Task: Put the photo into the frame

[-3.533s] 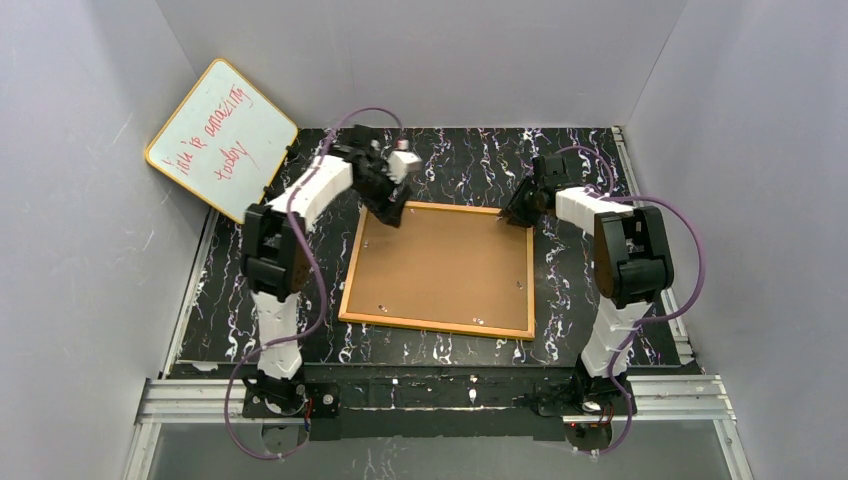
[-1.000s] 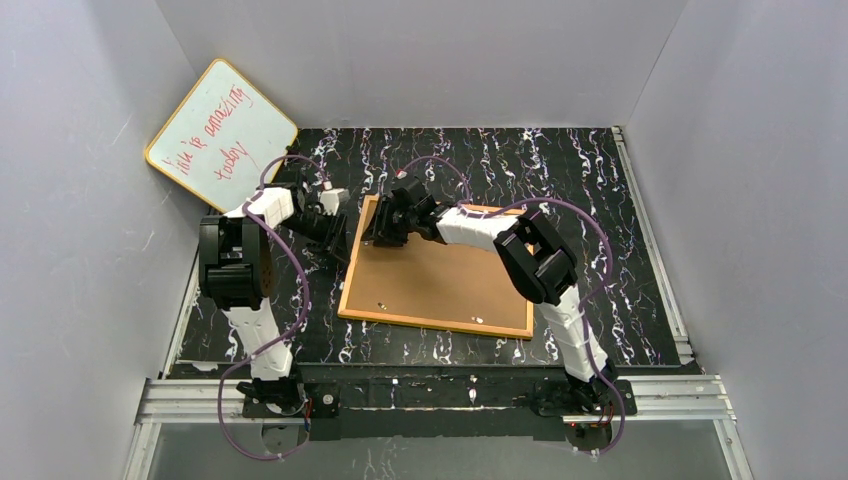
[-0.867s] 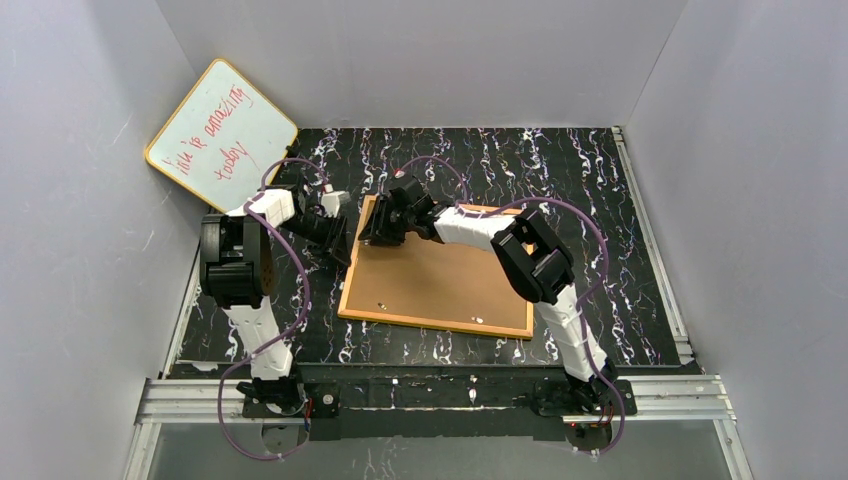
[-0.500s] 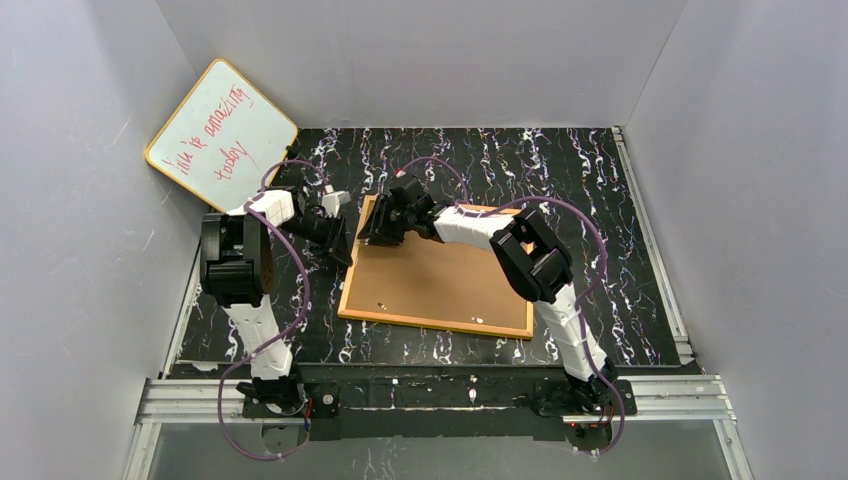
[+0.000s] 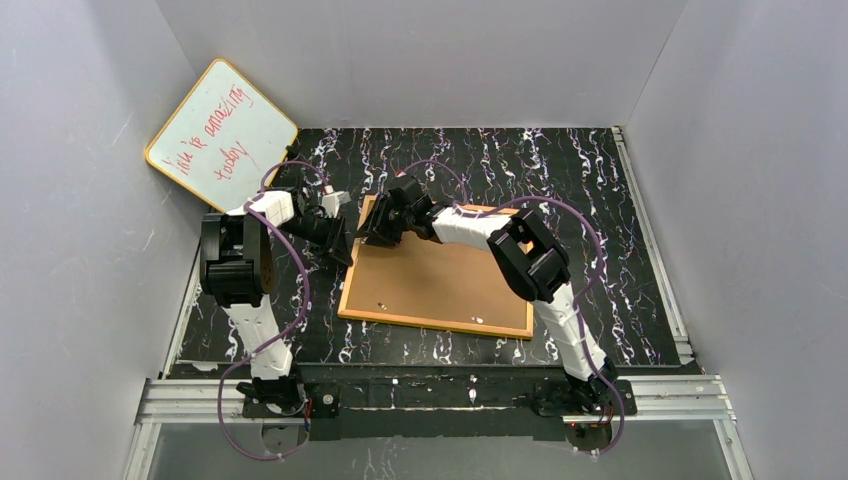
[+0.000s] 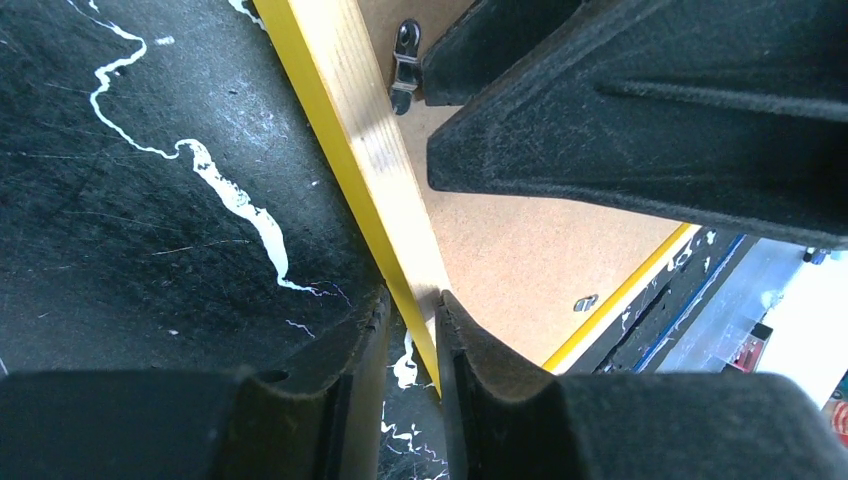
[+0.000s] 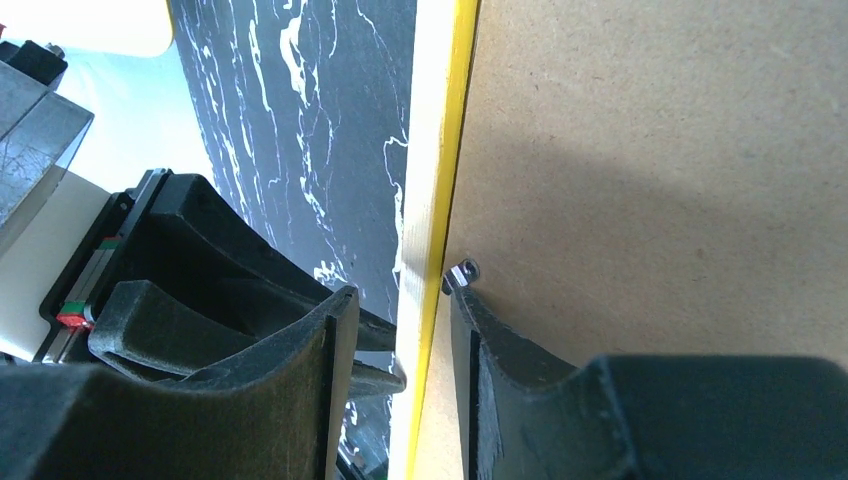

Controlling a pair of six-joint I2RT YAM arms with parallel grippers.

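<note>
Toward the left edge of the desk (image 5: 590,180), my left claw (image 6: 412,300) pinches the frame (image 6: 355,140) by its rim and my right claw is at the clip just inside it.

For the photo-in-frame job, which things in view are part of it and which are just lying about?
Part of the job:
- the frame, lying back up
- left gripper, astride its left rim, and right gripper, at the clip just inside it
- the photo: not in view

Lying about:
- the whiteboard, leaning against the far-left wall
</note>
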